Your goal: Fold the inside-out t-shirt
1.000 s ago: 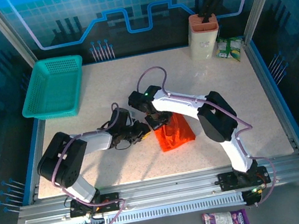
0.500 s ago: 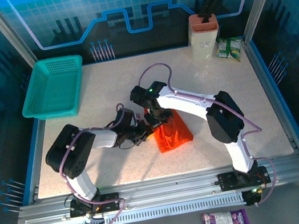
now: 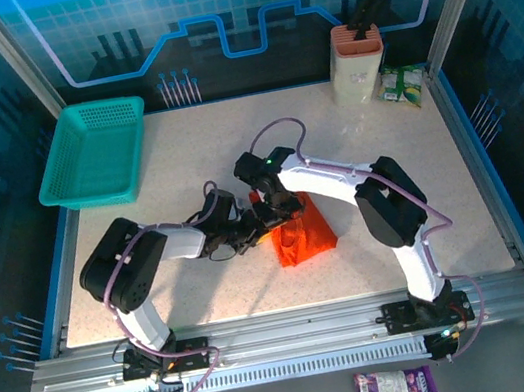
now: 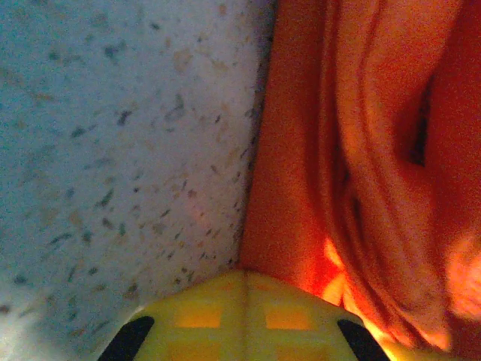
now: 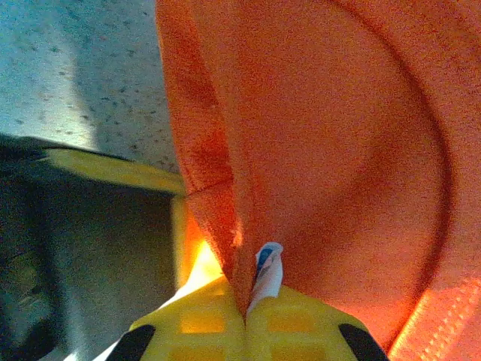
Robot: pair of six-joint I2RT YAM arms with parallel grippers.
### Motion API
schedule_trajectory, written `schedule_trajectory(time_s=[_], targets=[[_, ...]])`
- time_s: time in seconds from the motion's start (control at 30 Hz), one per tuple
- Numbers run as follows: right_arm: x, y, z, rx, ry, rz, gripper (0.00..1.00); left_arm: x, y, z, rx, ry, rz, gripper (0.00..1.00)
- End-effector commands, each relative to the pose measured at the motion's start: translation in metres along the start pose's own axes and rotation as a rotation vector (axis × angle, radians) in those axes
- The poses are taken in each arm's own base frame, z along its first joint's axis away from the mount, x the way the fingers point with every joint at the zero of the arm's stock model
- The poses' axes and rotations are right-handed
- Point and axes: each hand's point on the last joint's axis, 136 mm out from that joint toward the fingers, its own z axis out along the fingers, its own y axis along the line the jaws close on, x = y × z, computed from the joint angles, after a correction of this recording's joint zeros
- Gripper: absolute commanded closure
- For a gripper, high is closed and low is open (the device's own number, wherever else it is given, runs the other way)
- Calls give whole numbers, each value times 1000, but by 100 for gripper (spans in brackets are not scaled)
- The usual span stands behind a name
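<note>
Top external view, bunched orange t-shirt (image 3: 302,238) near the centre of the table (image 3: 430,227), right gripper (image 5: 246,301) pinching a cloth fold and its label (image 5: 267,263), left gripper (image 4: 244,278) closed tight at the shirt's left edge, grip unclear.

Orange t-shirt (image 3: 303,233), bunched small, mid-table; white tag showing

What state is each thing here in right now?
t-shirt: bunched in a heap on the table, not folded.
left gripper: shut, seemingly on the t-shirt's edge.
right gripper: shut on a t-shirt fold.
basket: upright, empty.
holder: upright.
</note>
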Motion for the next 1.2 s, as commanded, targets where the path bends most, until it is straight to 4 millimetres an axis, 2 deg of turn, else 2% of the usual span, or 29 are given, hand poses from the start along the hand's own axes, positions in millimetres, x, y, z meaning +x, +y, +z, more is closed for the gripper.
schedule_trajectory(time_s=[0.0, 0.1, 0.13, 0.3, 0.43, 0.5, 0.57, 0.67, 0.8, 0.97, 1.07, 1.17], targets=[[3, -2, 10, -20, 26, 42, 89, -2, -1, -18, -43, -45, 31, 93], [1, 2, -3, -71, -3, 56, 67, -8, -2, -35, -82, -82, 49, 90], [0, 5, -9, -91, -15, 58, 65, -12, -4, -41, -85, -95, 58, 89], [-1, 5, -54, -187, -104, 65, 58, -31, -29, -62, -112, -133, 142, 88], [7, -9, -76, -254, -148, 104, 57, -43, -63, -59, -87, -108, 209, 90], [16, -17, -79, -302, -148, 131, 62, -48, -74, -53, -97, -95, 235, 91], [28, -23, -75, -344, -119, 150, 68, -53, -81, -46, -116, -85, 254, 92], [44, -24, -56, -413, -54, 155, 77, -62, -82, -30, -149, -62, 269, 93], [59, -26, -25, -447, 18, 168, 86, -73, -73, -9, -201, -34, 280, 96], [66, -28, 11, -447, 75, 212, 89, -88, -56, 24, -245, 6, 277, 96], [72, -20, 26, -473, 106, 235, 91, -99, -51, 44, -260, 22, 290, 97], [75, 1, 28, -493, 113, 214, 91, -107, -58, 57, -226, 31, 316, 97]])
